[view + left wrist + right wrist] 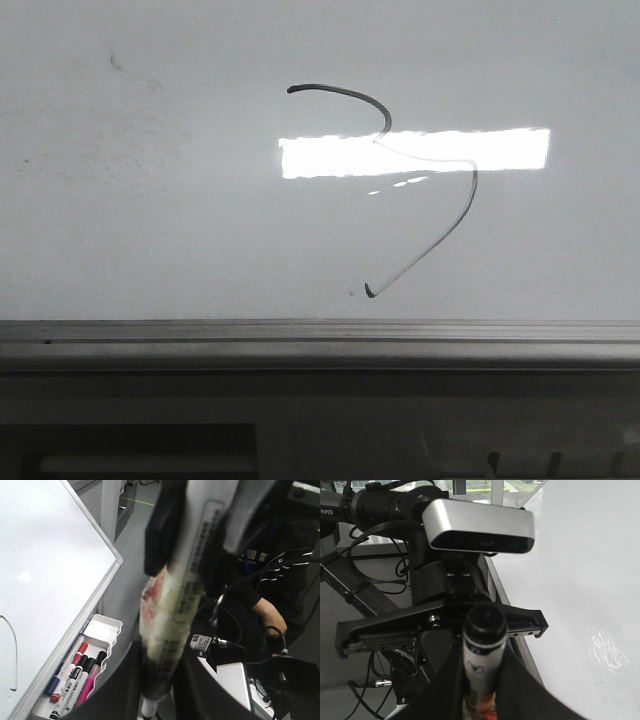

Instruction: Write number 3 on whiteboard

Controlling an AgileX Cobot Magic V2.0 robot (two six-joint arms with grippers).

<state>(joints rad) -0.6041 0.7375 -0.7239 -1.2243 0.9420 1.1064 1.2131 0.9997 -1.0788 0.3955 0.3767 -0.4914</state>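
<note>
Thin dark marker-line number 3 [430,190] reads complete on glossy pale whiteboard [150,200]; I lift straight off. Both claws pinch markers.

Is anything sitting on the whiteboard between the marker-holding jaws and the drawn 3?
Nothing visible does. The whiteboard around the number 3 shows only glare and faint smudges. Both grippers hold markers off the board, beside its edge.
</note>
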